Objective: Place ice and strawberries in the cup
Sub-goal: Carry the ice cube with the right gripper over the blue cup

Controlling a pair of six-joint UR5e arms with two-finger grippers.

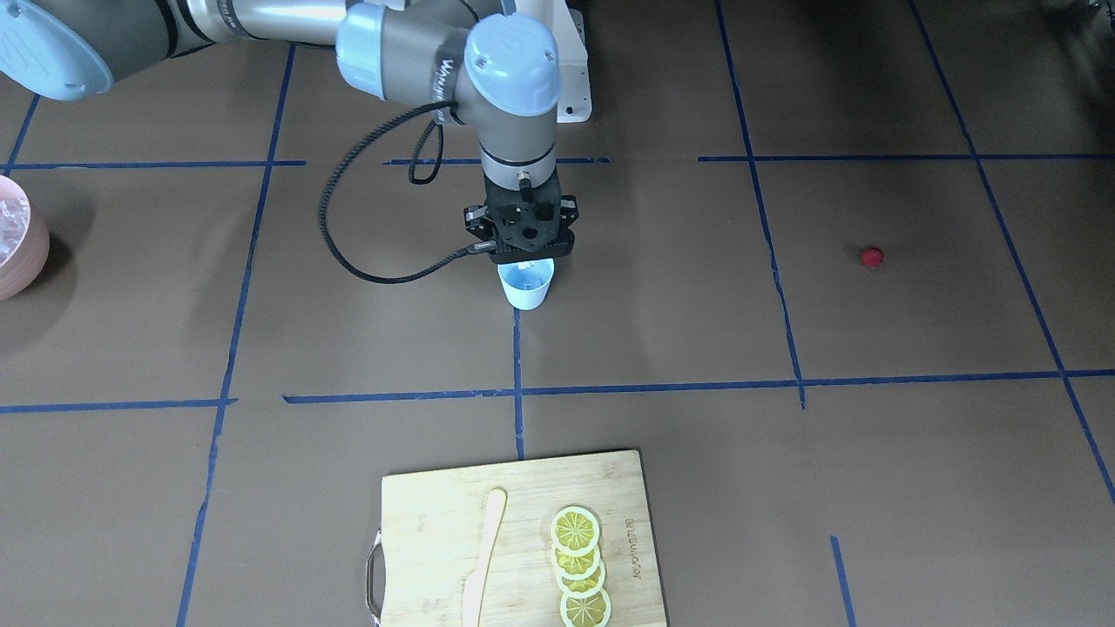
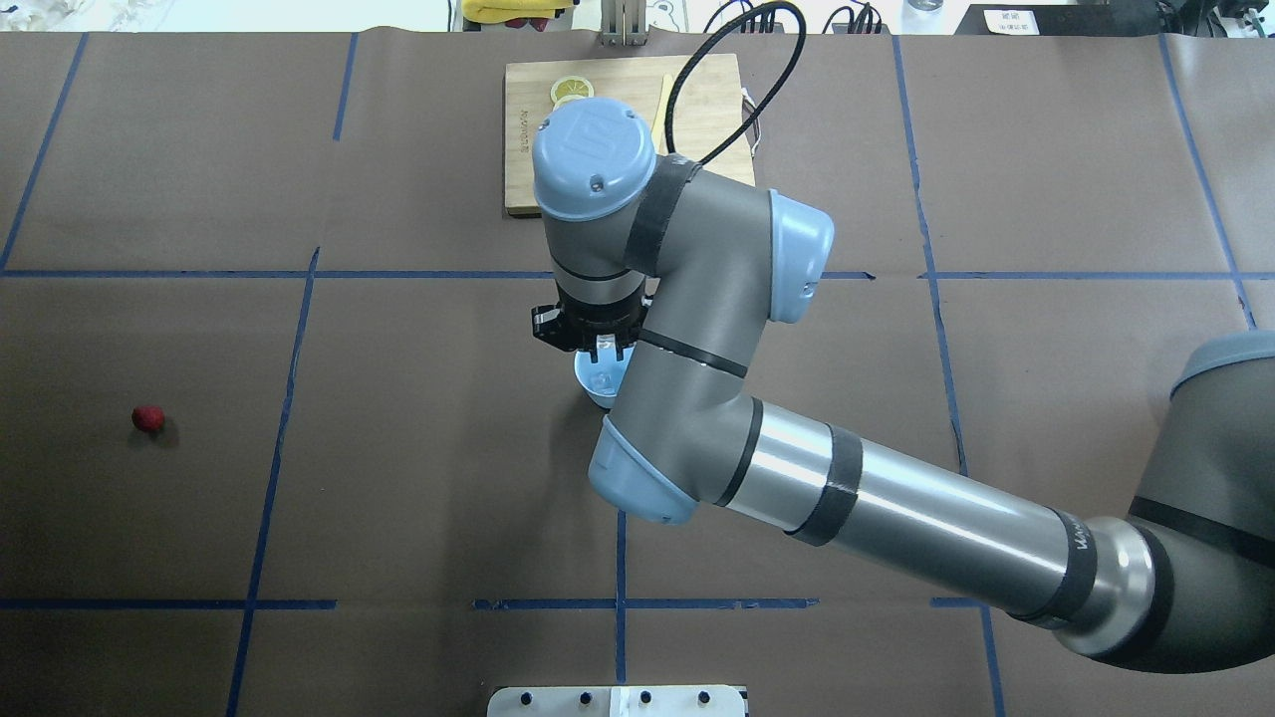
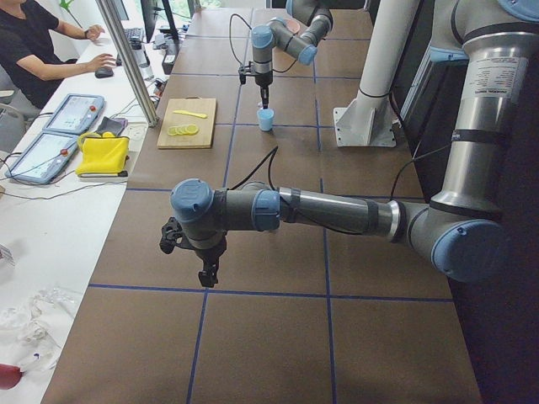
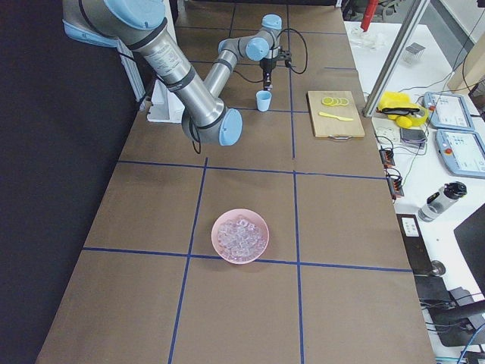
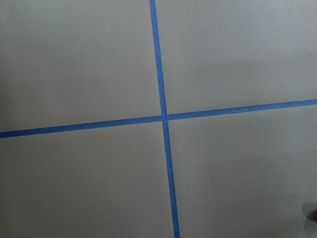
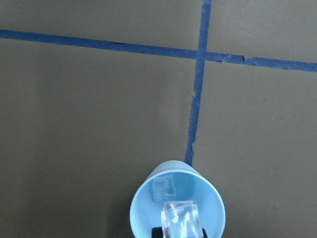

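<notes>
Front view: right tool (image 1: 524, 261) hangs straight down over the cup (image 1: 525, 287), a small pale blue tapered paper cup standing upright mid-worktop (image 1: 697, 331). Judgement: it is aligned this way so that a released piece drops inside. Strawberry (image 1: 871, 256), small, dark red and roundish, lies well apart on the matt brown covering. Pink bowl (image 1: 30, 261) sits at the picture's left edge.

Overhead: the arm hides part of the cup. Cutting board (image 2: 528, 149), pale wood, lies beyond.

Left side view: left tool (image 3: 208, 271) hovers well above the worktop. Clenched or released: cannot tell.

Right side view: the bowl holds heaped ice (image 4: 239, 233), clear and glossy.

Right wrist view: right tool grips one ice cube (image 6: 180, 218), translucent and square-edged, above the cup's mouth. A second cube (image 6: 163, 188) rests on the cup's bottom.
</notes>
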